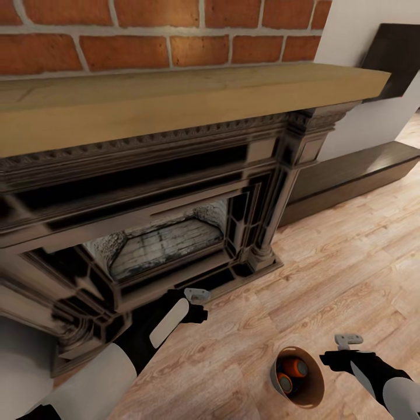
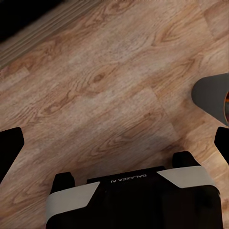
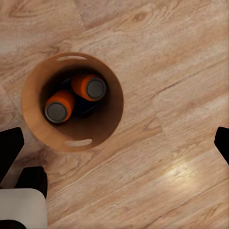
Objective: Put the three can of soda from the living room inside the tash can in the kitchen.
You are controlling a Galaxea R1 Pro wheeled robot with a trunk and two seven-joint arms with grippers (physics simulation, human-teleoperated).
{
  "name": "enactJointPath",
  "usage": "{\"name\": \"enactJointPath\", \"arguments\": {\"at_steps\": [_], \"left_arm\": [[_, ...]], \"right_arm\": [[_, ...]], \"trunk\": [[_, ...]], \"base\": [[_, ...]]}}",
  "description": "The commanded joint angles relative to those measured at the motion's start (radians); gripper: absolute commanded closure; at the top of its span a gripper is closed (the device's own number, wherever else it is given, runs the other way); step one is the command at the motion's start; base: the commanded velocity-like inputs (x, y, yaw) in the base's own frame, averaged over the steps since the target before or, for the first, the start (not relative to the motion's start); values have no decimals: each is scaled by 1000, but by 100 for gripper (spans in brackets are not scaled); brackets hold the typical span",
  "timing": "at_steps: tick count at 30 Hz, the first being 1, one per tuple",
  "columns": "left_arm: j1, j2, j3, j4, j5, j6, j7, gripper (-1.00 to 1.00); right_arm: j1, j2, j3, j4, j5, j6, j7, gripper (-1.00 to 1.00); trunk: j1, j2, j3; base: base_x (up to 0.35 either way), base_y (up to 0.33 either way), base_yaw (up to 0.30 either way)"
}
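The copper-brown trash can (image 1: 298, 349) stands upright on the plank floor in front of the fireplace. From above, its dark inside (image 3: 36, 95) holds two orange soda cans (image 3: 88, 86) (image 3: 59, 107), which also peek out in the head view (image 1: 294, 367). A dark blue can can be made out inside. My right gripper (image 1: 338, 349) hangs open just right of the bin, nothing between its fingers (image 3: 114, 148). My left gripper (image 1: 201, 304) is open over bare floor (image 2: 114, 148) near the hearth, with the bin's outer wall (image 2: 210, 93) off to one side.
A dark carved fireplace (image 1: 175, 233) with a light wood mantel (image 1: 175, 99) and red brick above fills the front and left. A low dark bench (image 1: 350, 175) runs along the white wall at the right. Plank floor (image 1: 326, 262) stretches to the right.
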Motion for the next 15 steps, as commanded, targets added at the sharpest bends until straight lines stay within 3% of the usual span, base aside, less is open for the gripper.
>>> {"name": "enactJointPath", "arguments": {"at_steps": [1, 15], "left_arm": [[0, 0, 0, 0, 0, 0, 0, -100], [0, -1, 0, 0, 0, 0, 0, -100]], "right_arm": [[0, 0, 0, 0, 0, 0, 0, -100], [0, 1, -1, 5, 0, 0, -1, -100]], "trunk": [[-4, 7, 5], [-58, 105, 68]], "base": [[0, 0, 55], [0, 0, 66]]}}
